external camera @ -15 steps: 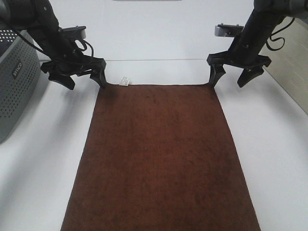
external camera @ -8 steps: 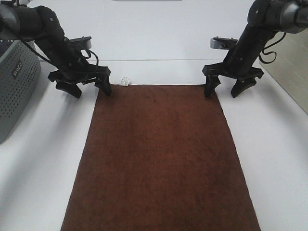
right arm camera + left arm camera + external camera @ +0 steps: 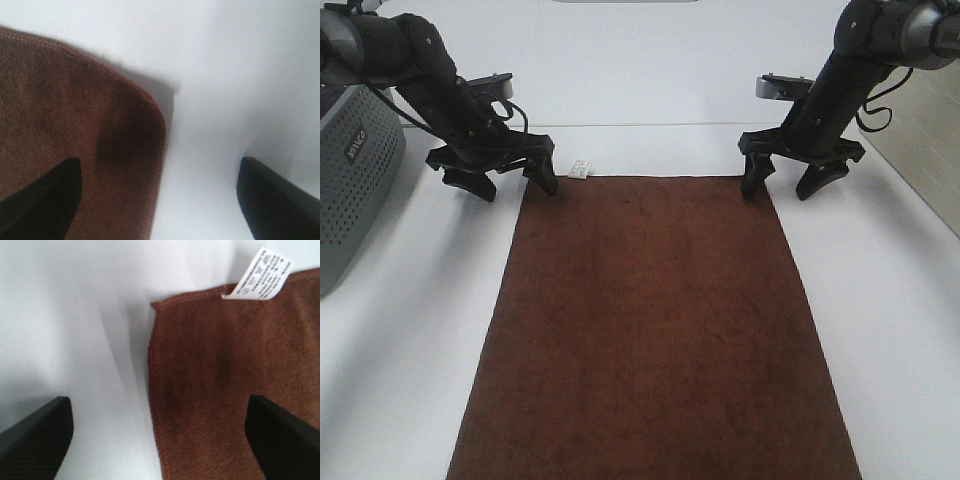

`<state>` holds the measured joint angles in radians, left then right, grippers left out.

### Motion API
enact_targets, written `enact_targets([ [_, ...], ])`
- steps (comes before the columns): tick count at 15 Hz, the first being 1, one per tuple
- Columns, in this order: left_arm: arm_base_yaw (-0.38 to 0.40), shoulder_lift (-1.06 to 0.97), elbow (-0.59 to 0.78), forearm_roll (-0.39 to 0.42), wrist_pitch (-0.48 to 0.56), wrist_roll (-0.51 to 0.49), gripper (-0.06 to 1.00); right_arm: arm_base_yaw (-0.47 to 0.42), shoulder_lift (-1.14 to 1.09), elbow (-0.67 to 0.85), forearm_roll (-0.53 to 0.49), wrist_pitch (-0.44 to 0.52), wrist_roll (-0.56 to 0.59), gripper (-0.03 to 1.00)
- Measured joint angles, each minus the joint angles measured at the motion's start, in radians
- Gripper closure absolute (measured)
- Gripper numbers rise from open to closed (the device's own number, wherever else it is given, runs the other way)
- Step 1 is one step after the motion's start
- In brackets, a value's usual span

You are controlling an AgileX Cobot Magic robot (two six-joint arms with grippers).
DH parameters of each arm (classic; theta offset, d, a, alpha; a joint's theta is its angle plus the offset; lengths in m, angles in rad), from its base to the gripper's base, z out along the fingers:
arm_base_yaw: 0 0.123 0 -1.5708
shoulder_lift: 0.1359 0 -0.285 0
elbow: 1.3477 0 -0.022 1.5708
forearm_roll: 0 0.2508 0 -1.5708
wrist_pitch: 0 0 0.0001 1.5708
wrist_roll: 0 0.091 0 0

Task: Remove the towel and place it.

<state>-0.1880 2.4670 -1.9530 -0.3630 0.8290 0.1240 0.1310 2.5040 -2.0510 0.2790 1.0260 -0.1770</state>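
The towel (image 3: 650, 320) lies flat and spread open on the white table (image 3: 890, 320). Its long sides run away from the high camera, and its nearer short edge lies outside the picture. A small white tag (image 3: 580, 168) projects from the other short edge, close to the towel's left corner.

Left gripper (image 3: 517, 188): the jaws stand wide apart and hold nothing. The gripper straddles the towel's left corner on the tag edge. One finger (image 3: 285, 440) is above the cloth just inside the corner. The other finger (image 3: 35, 440) is above bare table outside the towel's left hem. Contact between the fingers and the cloth cannot be determined.

Right gripper (image 3: 778, 190): the jaws stand wide apart and hold nothing. The gripper straddles the towel's right corner on the same edge. One finger (image 3: 40, 200) is above the cloth. The other finger (image 3: 280, 200) is above bare table beyond the right hem. Contact cannot be determined here either.

A grey perforated box (image 3: 350, 190) stands on the table to the left of the towel, apart from it.
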Motion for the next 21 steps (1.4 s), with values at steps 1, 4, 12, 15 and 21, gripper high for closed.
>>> enact_targets([
  [1, -0.008, 0.003, -0.002, -0.018, -0.018, 0.000, 0.11, 0.000, 0.003, 0.000, 0.010, -0.016, 0.000, 0.16],
  [4, -0.050, 0.016, -0.002, -0.032, -0.082, 0.004, 0.19, 0.000, 0.010, 0.000, 0.063, -0.052, 0.000, 0.25],
  [12, -0.080, 0.038, -0.002, -0.033, -0.168, 0.004, 0.58, -0.005, 0.045, -0.016, 0.103, -0.076, 0.000, 0.67],
  [15, -0.080, 0.042, -0.002, -0.026, -0.169, 0.017, 0.87, -0.006, 0.049, -0.017, 0.104, -0.090, 0.000, 0.87],
  [21, -0.084, 0.043, -0.002, -0.005, -0.181, 0.040, 0.94, -0.006, 0.050, -0.017, 0.107, -0.115, -0.004, 0.96],
])
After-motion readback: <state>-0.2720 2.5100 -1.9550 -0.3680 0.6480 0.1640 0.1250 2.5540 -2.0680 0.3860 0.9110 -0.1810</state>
